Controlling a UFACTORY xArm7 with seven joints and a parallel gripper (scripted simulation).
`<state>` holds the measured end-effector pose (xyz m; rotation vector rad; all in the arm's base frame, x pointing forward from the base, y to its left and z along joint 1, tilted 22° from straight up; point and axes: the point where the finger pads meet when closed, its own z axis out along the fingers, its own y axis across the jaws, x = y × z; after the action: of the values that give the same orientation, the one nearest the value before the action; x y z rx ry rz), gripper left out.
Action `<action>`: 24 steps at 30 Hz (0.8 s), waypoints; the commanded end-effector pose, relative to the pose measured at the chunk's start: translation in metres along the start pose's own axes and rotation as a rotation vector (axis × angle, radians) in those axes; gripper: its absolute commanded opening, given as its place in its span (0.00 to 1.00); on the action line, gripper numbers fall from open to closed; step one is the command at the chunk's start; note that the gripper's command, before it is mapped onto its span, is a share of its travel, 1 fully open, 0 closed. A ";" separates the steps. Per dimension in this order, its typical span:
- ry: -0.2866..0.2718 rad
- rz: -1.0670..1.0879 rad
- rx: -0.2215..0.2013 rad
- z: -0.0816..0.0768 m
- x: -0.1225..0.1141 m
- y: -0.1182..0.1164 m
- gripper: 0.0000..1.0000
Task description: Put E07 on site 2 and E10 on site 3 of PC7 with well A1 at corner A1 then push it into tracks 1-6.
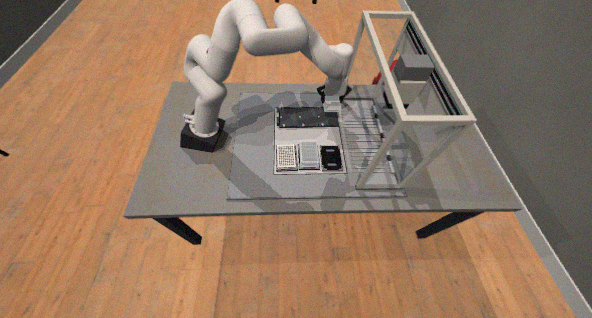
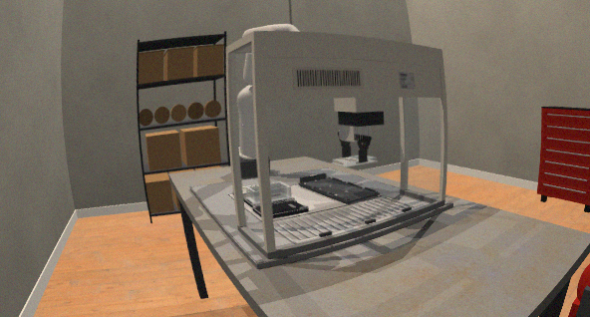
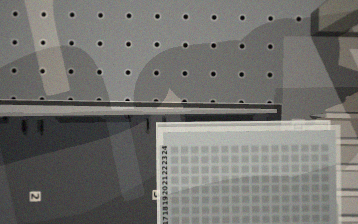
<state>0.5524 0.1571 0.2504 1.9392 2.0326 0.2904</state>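
My gripper (image 1: 331, 103) is shut on E10 (image 3: 247, 172), a pale 384-well plate, and holds it above the rail-side end of the dark carrier PC7 (image 1: 307, 117). From the exterior view the gripper (image 2: 356, 151) hangs with the plate (image 2: 355, 159) well above the carrier (image 2: 339, 188). In the wrist view the plate covers the carrier's (image 3: 65, 165) right part, and a site label "2" (image 3: 35, 196) shows to its left. E01 (image 1: 286, 156) sits in nest S1 and E07 (image 1: 309, 155) in S2. Nest S3 (image 1: 331, 157) is empty. The carrier's sites look empty.
The loading rails (image 1: 365, 139) lie just beyond the carrier, under the instrument's white frame (image 1: 410, 99). A pipetting head (image 1: 412, 66) hangs inside the frame. A shelf with boxes (image 2: 181, 124) and a red cabinet (image 2: 565, 154) stand off the table.
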 end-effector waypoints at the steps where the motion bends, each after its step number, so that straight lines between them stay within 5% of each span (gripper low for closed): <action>1: 0.002 0.000 -0.004 0.005 0.001 0.002 0.00; 24: 0.002 0.000 -0.004 0.040 0.001 0.002 0.00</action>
<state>0.5656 0.1546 0.2165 1.9392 2.0325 0.2904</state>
